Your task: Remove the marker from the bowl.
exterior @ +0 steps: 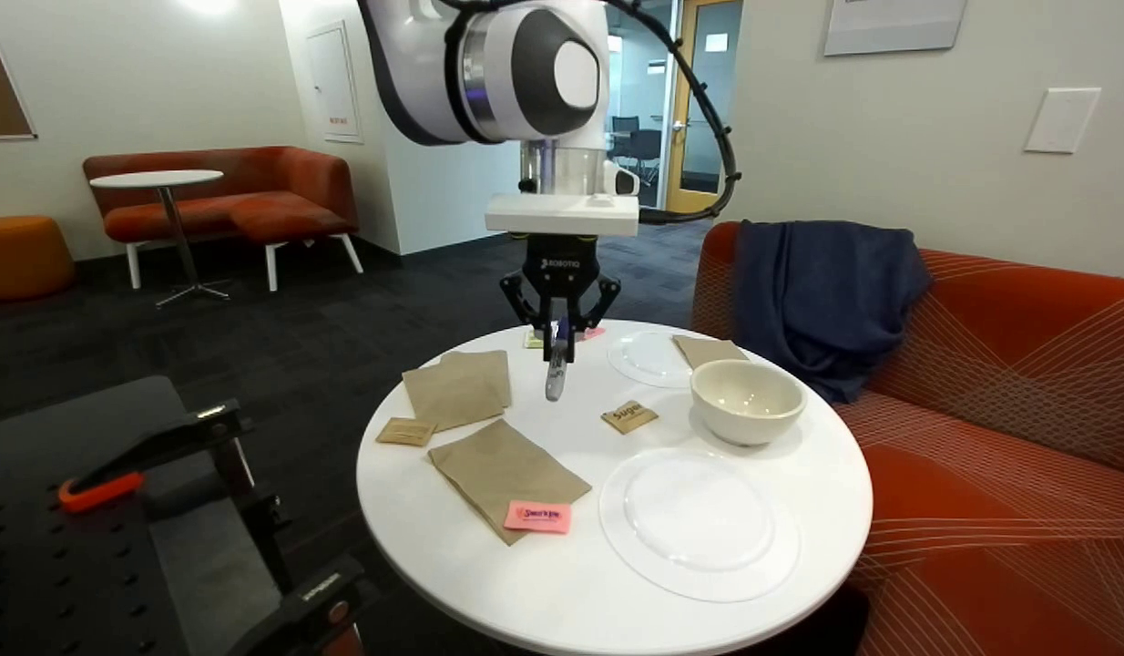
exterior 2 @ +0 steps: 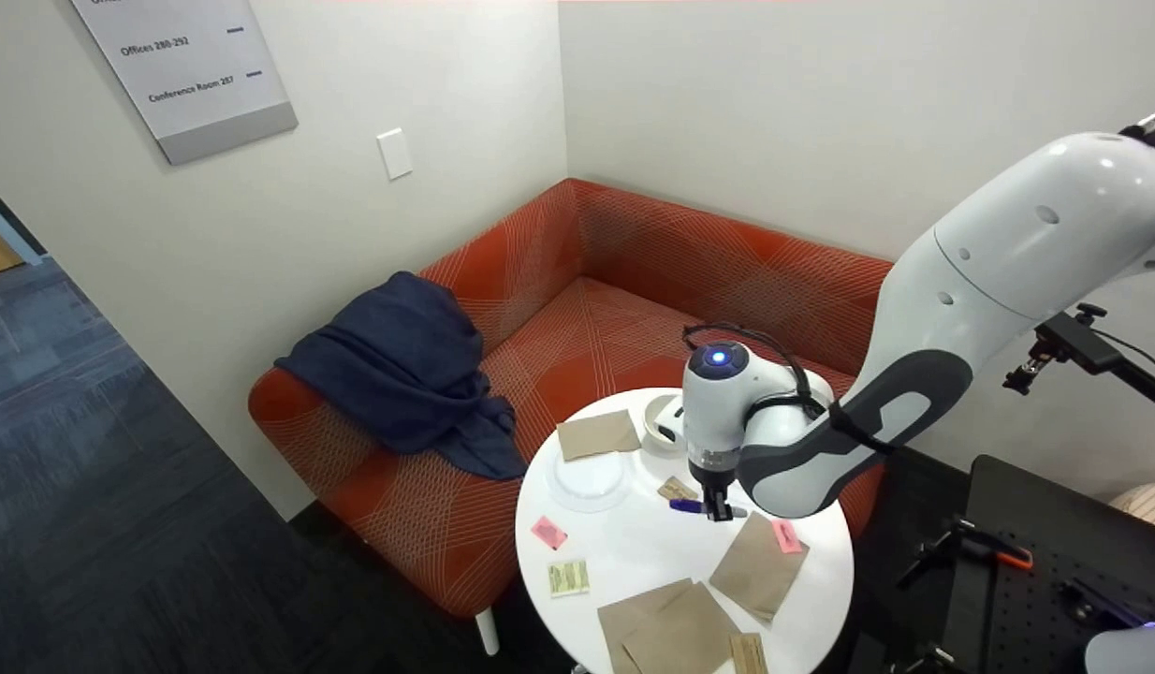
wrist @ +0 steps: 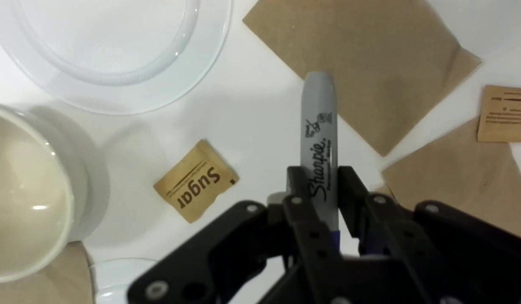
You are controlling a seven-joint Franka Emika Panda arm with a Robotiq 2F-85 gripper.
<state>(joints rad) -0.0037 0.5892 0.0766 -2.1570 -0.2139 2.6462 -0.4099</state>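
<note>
In the wrist view, the black two-fingered gripper is grasping the slim grey-and-blue Sharpie marker across its barrel, the grey end pointing to twelve o'clock; the round off-white bowl is sitting at nine from the gripper, well apart. In an exterior view, the marker is slanting toward six and apparently hanging above the round white table — the bowl is standing between three and four. In an exterior view, the marker is running from nine to three, blue end at nine, the bowl showing partly at eleven. Removal is looking done; lowering that barrel away from the bowl is probably following.
</note>
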